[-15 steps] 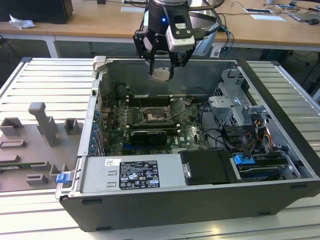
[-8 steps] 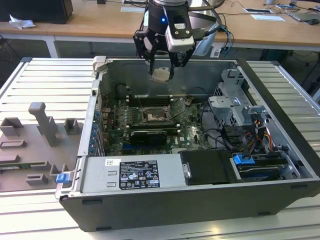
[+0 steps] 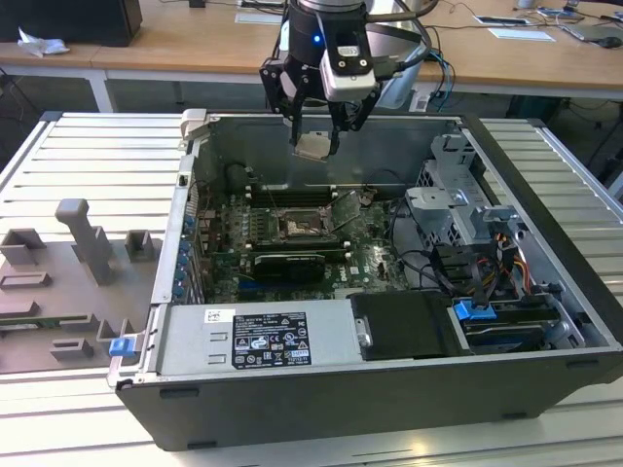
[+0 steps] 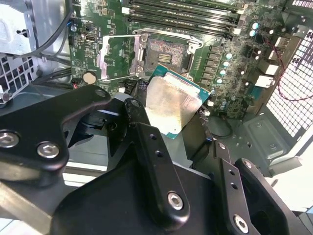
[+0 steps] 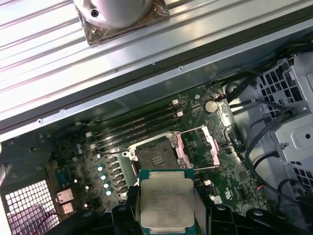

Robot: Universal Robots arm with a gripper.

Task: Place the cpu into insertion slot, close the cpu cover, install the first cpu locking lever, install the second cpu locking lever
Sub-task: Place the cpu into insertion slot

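Tool (image 3: 314, 132) gripping cpu (image 5: 166, 203), dull silver, green-edged

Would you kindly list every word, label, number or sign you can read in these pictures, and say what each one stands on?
No text here can be read.
On the power supply box, the white label: rows of print and symbols, too small to read.
On the cpu, in the first wrist view: faint markings on its top, too blurred to read.

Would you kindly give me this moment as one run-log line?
gripper shut on pale square cpu | dark square insertion slot empty | silvery cpu cover open
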